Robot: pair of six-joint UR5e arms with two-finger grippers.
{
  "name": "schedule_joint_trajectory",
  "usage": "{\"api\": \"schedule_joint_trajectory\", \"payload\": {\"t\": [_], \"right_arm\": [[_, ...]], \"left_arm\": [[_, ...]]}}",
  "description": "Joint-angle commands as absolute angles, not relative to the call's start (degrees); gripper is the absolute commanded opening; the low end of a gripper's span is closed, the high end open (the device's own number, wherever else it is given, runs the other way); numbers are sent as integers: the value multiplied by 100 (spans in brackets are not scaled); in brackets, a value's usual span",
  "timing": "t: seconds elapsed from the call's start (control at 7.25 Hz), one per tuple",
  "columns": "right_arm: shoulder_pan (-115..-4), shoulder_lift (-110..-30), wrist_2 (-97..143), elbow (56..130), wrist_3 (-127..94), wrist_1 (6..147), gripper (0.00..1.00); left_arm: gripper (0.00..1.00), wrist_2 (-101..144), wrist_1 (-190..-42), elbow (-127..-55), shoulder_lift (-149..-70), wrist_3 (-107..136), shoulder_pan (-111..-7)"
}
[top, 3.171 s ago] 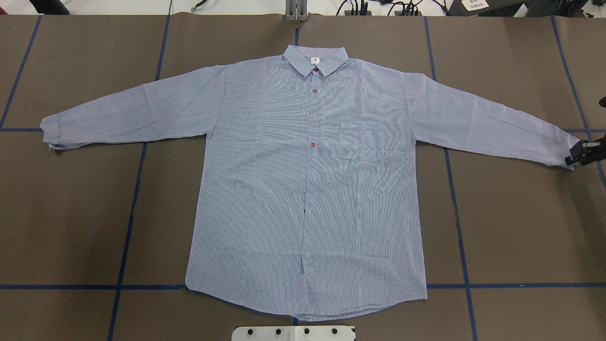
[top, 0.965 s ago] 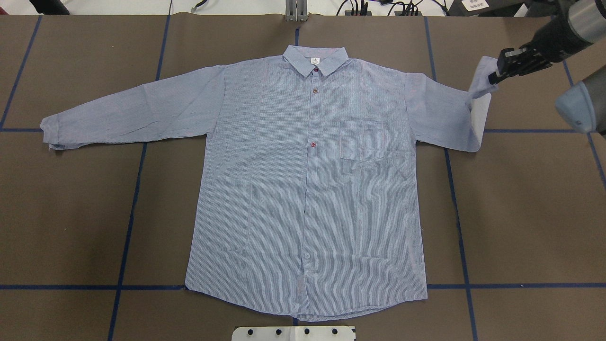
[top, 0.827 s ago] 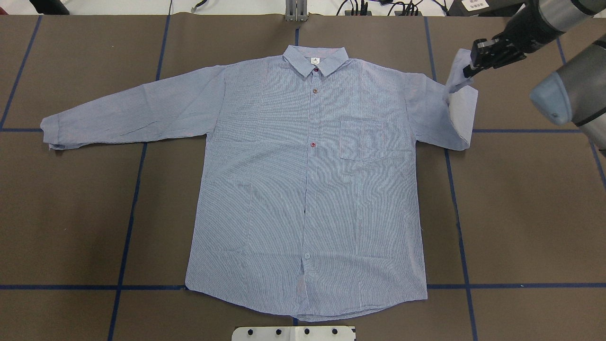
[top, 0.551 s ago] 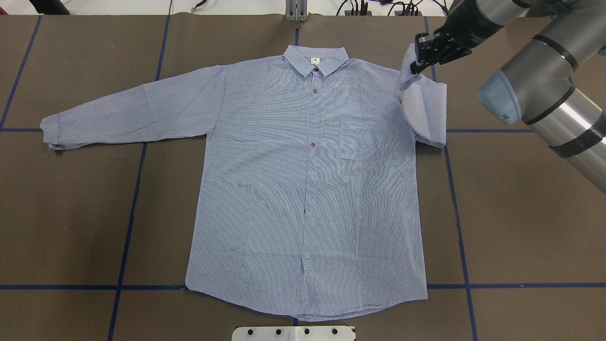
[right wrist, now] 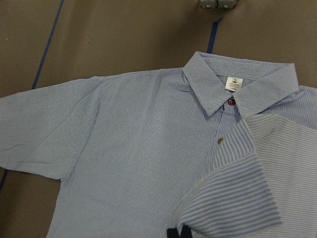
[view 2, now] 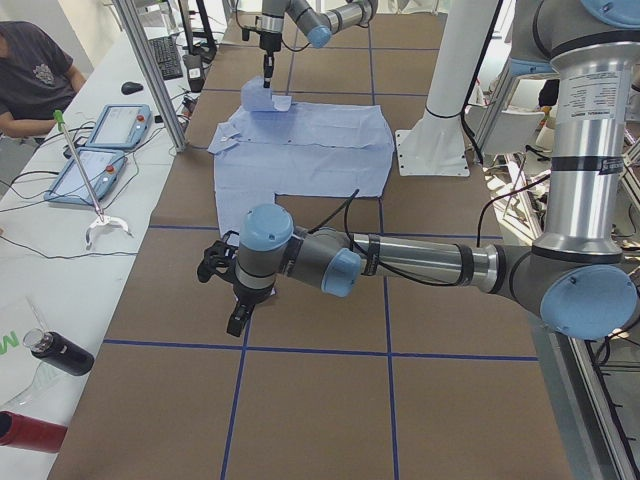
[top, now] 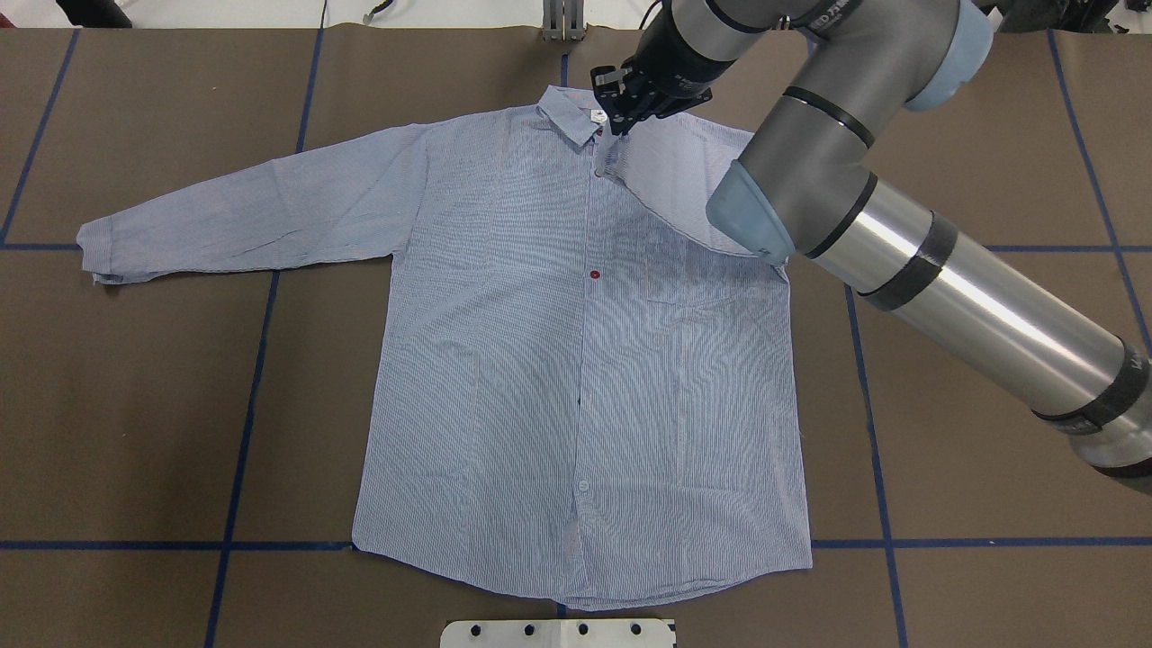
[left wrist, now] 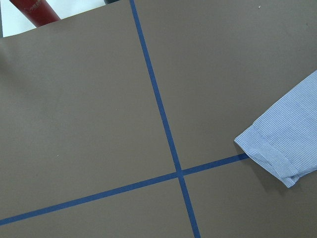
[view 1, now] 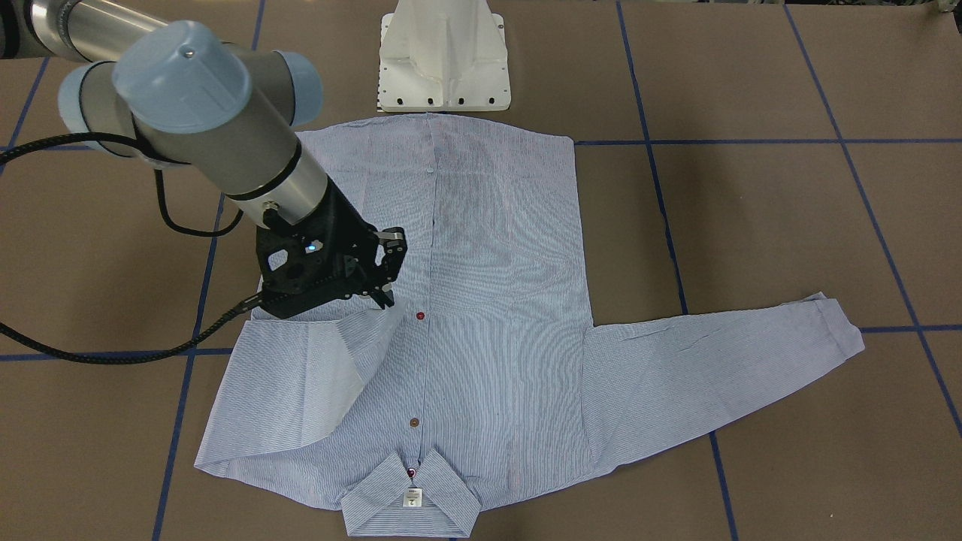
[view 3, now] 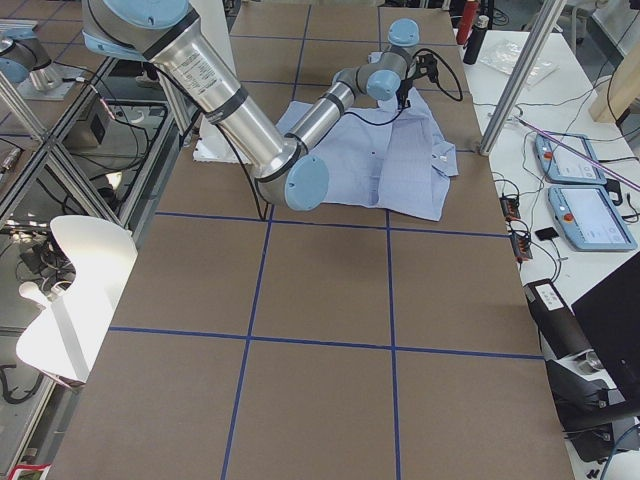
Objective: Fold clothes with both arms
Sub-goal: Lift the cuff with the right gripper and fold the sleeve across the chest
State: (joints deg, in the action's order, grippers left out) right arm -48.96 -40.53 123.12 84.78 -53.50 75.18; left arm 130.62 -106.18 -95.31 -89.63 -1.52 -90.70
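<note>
The clothes are one light blue striped shirt (top: 540, 378) lying flat, front up, collar at the far side. My right gripper (top: 627, 115) is shut on the cuff (view 1: 370, 330) of the right sleeve. It holds the cuff high above the chest beside the collar (right wrist: 218, 89), so the sleeve is doubled over the shirt's body. The other sleeve (top: 243, 207) lies stretched out flat. My left gripper (view 2: 238, 318) hovers over bare table beyond that sleeve's cuff (left wrist: 280, 151). It shows only in the exterior left view, and is open.
The white pedestal base (view 1: 443, 60) stands at the shirt's hem. Blue tape lines (top: 243, 432) cross the brown table cover. A person (view 2: 30, 70), pendants (view 2: 110, 125) and bottles (view 2: 60, 355) are at the side bench.
The right gripper lifted the sleeve cuff from the far right of the table and carried it leftwards across the chest to the collar. The rest of the shirt has not moved.
</note>
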Motion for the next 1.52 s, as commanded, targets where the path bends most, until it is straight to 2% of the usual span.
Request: {"api": "schedule_joint_trajectory", "payload": {"t": [0.0,0.28,0.55,0.69,0.83,1.1,1.38], "right_arm": [[-4633,-3762,12042,8044,-5379,7393,0],[-4273,-3604,11778,7508,-5388,6997,0],[-3922,-3211,11612,6256,-5379,6157,0],[-3824,-3043,11436,6066,-5388,6135,44],[-3675,-2789,11017,6064,-5388,6030,99],[-3166,-2707,9724,6056,-5396,5398,100],[-3182,-2725,9703,6108,-5605,5440,100]], "left_arm": [[100,13052,-10617,-9519,-8956,-149,-9070],[100,13060,-10617,-9519,-8965,-141,-9070],[100,13069,-10617,-9501,-8956,-149,-9070],[100,13069,-10626,-9440,-8973,-149,-9070],[100,13061,-10626,-9422,-9017,-158,-9070],[100,13043,-10617,-9422,-9044,-149,-9070],[100,13052,-10626,-9343,-9061,-132,-9062]]}}
